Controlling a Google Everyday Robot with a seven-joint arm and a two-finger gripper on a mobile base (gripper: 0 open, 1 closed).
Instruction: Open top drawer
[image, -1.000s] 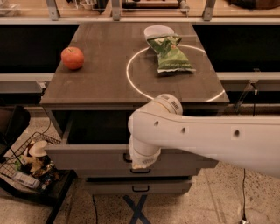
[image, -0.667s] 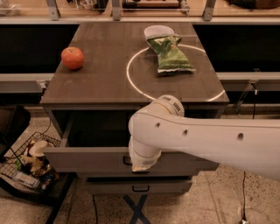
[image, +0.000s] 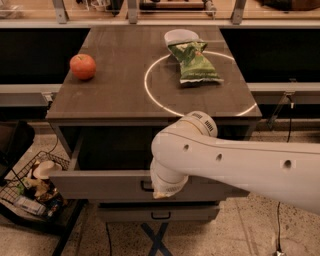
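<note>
The top drawer (image: 100, 184) stands pulled out from under the brown tabletop (image: 115, 95). Its flat grey front panel faces me and its dark inside shows above the panel. The small dark loop handle (image: 146, 186) sits at the panel's centre. My gripper (image: 159, 194) is at the end of the white arm (image: 235, 165), at the drawer's handle, over its middle and right part. The wrist hides it for the most part. A narrower grey drawer front (image: 125, 213) with a like handle (image: 161, 216) sits closed below.
On the tabletop lie a red apple (image: 83, 66), a green chip bag (image: 194, 62) and a white bowl (image: 181, 36), with a white circle (image: 155, 97) drawn on it. A wire basket of rubbish (image: 35, 187) stands on the floor at left. A cable (image: 289, 107) hangs at right.
The top drawer has slid further out toward me, and the arm's wrist has drawn back with it. The things on the tabletop have not moved.
</note>
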